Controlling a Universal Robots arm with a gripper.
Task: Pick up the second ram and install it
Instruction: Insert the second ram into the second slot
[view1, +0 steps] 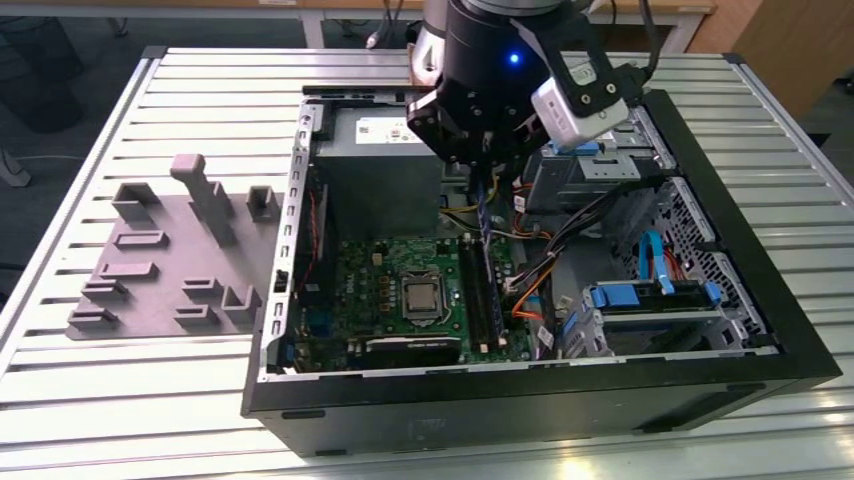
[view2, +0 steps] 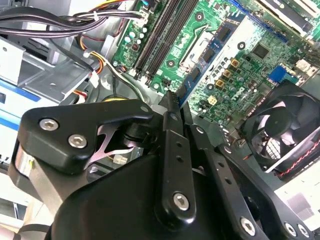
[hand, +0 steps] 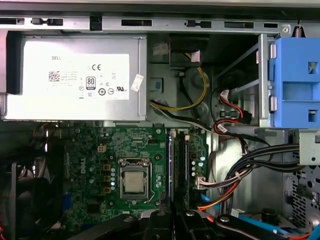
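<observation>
My gripper (view1: 478, 168) hangs inside the open computer case (view1: 747, 330), over the far end of the long black memory slots (view1: 483, 290). Its fingers stand close together, shut on a thin dark strip seen edge-on, which I take for the second ram (view1: 479, 205). In the first wrist view the ram (hand: 179, 170) runs up from my gripper (hand: 172, 220), lined along the slots (hand: 188, 165) on the green motherboard. The second wrist view looks past my gripper (view2: 175, 100) to the slots (view2: 160, 35) below; there the stick shows as a blue strip with dark chips.
A grey power supply (view1: 380, 170) sits just beyond the slots, and the processor socket (view1: 420, 297) is beside them. Bundled cables (view1: 561, 230) and blue drive bays (view1: 654, 297) fill the exterior view's right. A case fan (view2: 280, 125) is nearby. The grey fixture (view1: 174, 260) lies on the table outside the case.
</observation>
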